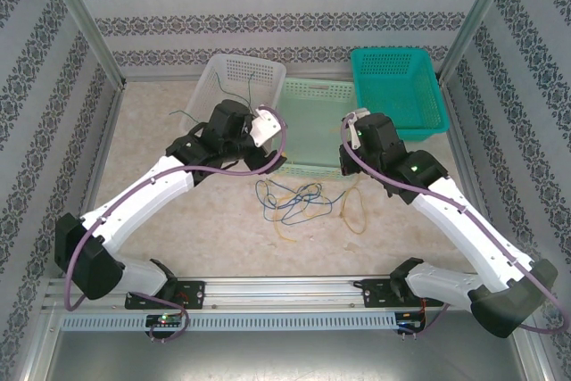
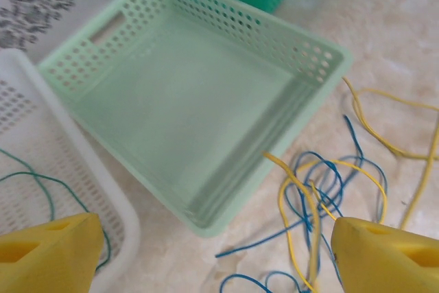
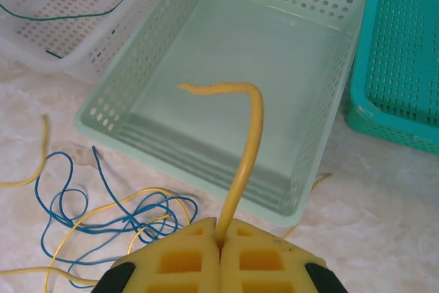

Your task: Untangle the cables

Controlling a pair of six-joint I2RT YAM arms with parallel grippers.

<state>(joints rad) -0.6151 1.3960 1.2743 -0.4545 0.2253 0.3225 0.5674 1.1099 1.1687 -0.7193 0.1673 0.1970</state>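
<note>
Matt perforated plastic basket point(image 3: 140, 66), smooth marbled tabletop point(image 3: 387, 200), spongy yellow pads point(image 3: 182, 260)

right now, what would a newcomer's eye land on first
A loose tangle of blue and yellow cables lies just in front of the pale green basket. The right hand is shut on a yellow cable whose free end curls upward. One green cable trails across the white basket.

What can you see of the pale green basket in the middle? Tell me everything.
The pale green basket is a rectangular plastic tub, walls perforated with round holes, a slot handle in the far end wall, smooth floor. It sits upright on the table between the white basket and the teal basket, nothing lying inside. The yellow cable pinched by the right gripper arches in front of it.
</note>
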